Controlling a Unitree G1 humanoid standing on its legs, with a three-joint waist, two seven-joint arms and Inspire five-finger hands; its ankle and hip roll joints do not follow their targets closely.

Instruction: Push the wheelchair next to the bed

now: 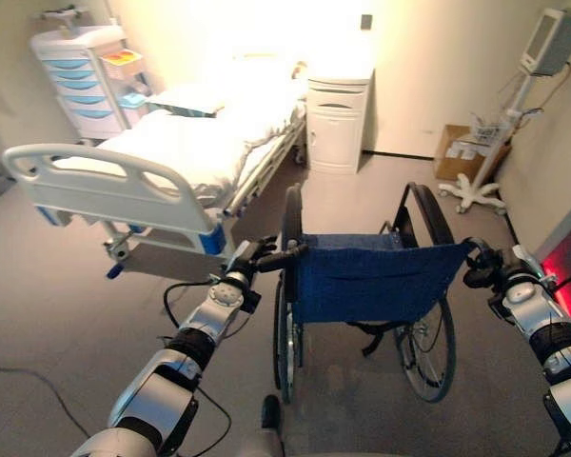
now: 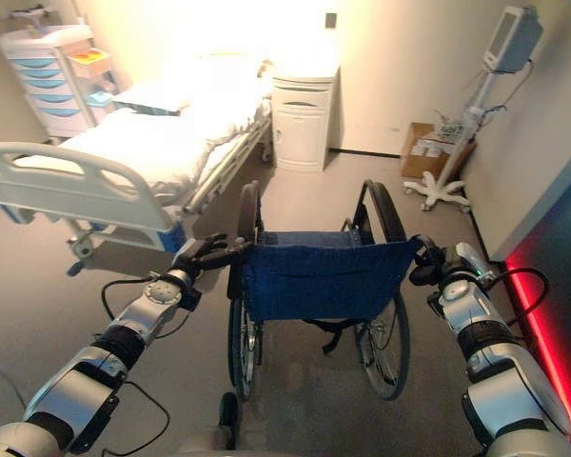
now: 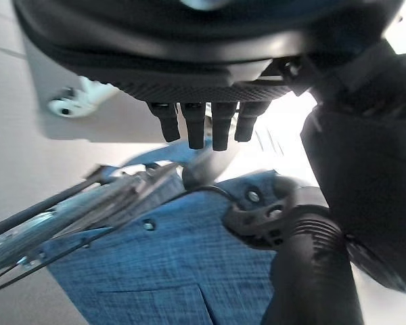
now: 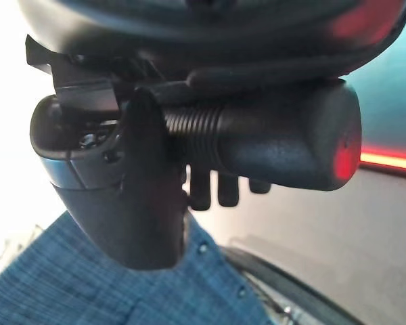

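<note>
The wheelchair (image 1: pixel 366 281), with a blue fabric back and large black wheels, stands in the middle of the floor with its back to me. The white hospital bed (image 1: pixel 186 152) lies ahead on the left, its footboard (image 1: pixel 105 186) nearest. My left hand (image 1: pixel 250 257) is at the end of the left push handle (image 1: pixel 287 255). Its fingers (image 3: pixel 203 128) hang relaxed above the handle (image 3: pixel 311 271) and the thumb lies alongside it. My right hand (image 1: pixel 483 267) is open at the right push handle (image 4: pixel 277 139).
A white bedside cabinet (image 1: pixel 339 119) stands at the head of the bed, and a drawer cart (image 1: pixel 81 81) is at the far left. A monitor on a wheeled stand (image 1: pixel 514 124) and a cardboard box (image 1: pixel 452 152) are at the back right. A wall (image 1: pixel 561 257) runs close on the right.
</note>
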